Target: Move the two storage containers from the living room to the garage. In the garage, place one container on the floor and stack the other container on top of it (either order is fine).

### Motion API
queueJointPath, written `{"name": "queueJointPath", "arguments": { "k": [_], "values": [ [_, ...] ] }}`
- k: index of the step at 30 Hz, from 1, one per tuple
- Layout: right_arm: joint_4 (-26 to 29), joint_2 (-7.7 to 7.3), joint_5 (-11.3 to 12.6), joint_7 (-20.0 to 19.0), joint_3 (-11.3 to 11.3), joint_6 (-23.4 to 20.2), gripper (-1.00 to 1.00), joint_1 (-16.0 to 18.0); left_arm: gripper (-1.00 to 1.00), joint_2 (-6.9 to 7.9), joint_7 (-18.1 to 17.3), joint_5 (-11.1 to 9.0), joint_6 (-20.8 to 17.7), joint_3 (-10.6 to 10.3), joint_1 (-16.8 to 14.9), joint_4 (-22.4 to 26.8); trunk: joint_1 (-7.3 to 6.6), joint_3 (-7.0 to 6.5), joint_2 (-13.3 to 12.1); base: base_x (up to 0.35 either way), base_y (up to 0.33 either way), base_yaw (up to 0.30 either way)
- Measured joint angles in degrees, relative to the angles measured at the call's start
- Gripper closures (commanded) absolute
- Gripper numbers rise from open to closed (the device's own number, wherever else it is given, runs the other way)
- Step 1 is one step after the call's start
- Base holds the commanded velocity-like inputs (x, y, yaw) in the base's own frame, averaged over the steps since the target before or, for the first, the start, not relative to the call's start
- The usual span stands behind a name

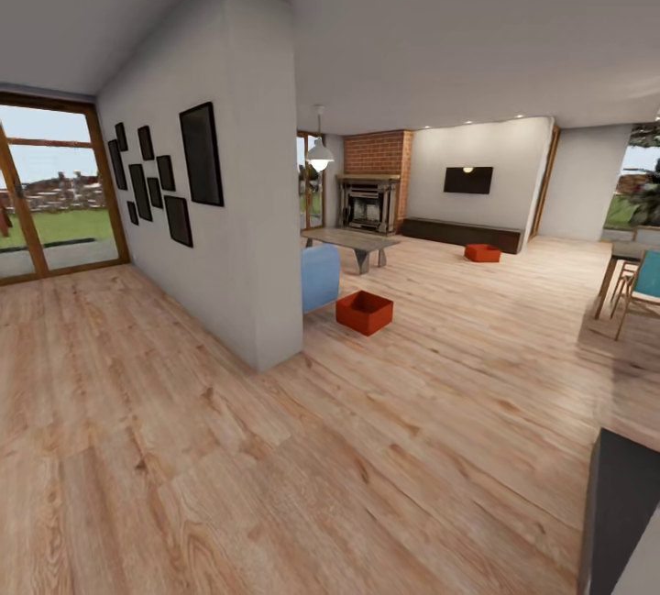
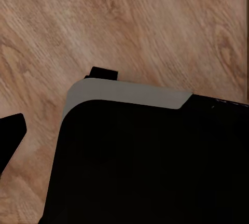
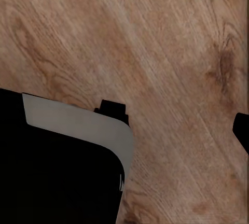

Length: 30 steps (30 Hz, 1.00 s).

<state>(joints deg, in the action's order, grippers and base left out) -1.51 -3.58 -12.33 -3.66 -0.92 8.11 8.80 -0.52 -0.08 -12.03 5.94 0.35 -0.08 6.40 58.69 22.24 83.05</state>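
Two orange-red storage containers sit on the light wood floor of the living room ahead. The nearer container (image 1: 364, 312) is beside the end of the light-blue sofa (image 1: 319, 276), in front of the low grey table (image 1: 350, 242). The farther container (image 1: 482, 253) lies near the long dark TV bench (image 1: 461, 232). The garage is out of view. In the left wrist view one dark fingertip (image 2: 11, 135) shows at the frame's edge over wood planks. In the right wrist view one fingertip (image 3: 242, 130) shows likewise. Both grippers hold nothing.
A white partition wall (image 1: 247, 237) with black picture frames stands left of the nearer container. Glass doors (image 1: 50, 192) are far left, a brick fireplace (image 1: 371, 196) at the back, chairs (image 1: 642, 288) at right, a dark cabinet corner (image 1: 619, 522) at lower right. My black base (image 2: 150, 162) shows below the wrists.
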Motion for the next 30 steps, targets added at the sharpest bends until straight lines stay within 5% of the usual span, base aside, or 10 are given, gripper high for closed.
{"name": "queueJointPath", "arguments": {
  "k": [30],
  "values": [
    [0.0,0.04,-0.04,0.01,0.12,0.03,-1.0,0.0,-1.0,-0.01,0.07,-0.01,0.0,0.0,0.0,0.0,0.0,0.0,0.0,0.323,0.0,0.0]
  ]
}}
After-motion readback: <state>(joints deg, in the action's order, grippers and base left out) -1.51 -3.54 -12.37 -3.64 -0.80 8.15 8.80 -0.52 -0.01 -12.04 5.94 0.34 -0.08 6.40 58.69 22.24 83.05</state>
